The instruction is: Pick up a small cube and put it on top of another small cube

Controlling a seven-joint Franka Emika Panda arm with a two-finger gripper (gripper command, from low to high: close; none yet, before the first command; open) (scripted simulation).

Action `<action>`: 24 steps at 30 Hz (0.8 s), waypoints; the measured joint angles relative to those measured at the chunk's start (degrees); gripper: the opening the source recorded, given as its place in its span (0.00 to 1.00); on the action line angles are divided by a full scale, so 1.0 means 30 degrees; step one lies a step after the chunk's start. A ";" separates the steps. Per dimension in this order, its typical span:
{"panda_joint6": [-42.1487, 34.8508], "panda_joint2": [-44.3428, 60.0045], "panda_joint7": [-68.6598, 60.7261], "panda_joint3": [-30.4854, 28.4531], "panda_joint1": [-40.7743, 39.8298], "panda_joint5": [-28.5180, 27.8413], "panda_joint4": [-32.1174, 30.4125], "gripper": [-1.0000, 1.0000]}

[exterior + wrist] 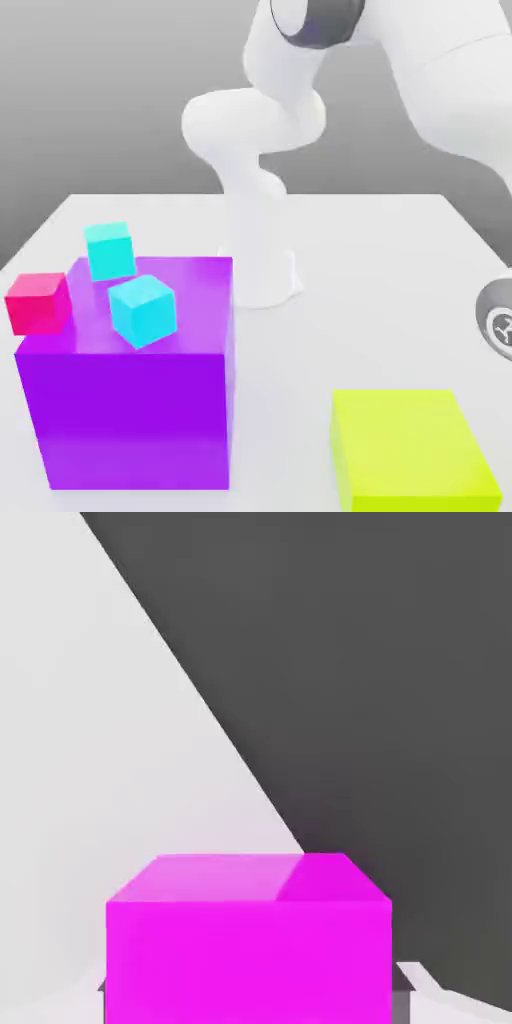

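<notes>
The small bright magenta cube [250,942] sits close up in the hand view, with white table and the dark floor beyond the table's edge behind it. Grey fingertips [403,997] flank its two sides, so my gripper [250,1009] is shut on it. In the exterior view a grey round part of the arm's end [497,322] pokes in at the right edge, above the table. One cyan small cube [143,310] rests tilted on top of the purple box [130,410]. A second cyan cube [109,250] is at the box's far edge.
A redder pink small cube [38,302] is at the purple box's left side in the exterior view; what it rests on I cannot tell. A flat yellow-green box [410,450] lies at the front right. The arm's white base [262,280] stands mid-table.
</notes>
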 joint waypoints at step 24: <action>-0.9609 -1.6000 0.6813 -0.7309 -1.0698 0.1374 -0.6000 0.00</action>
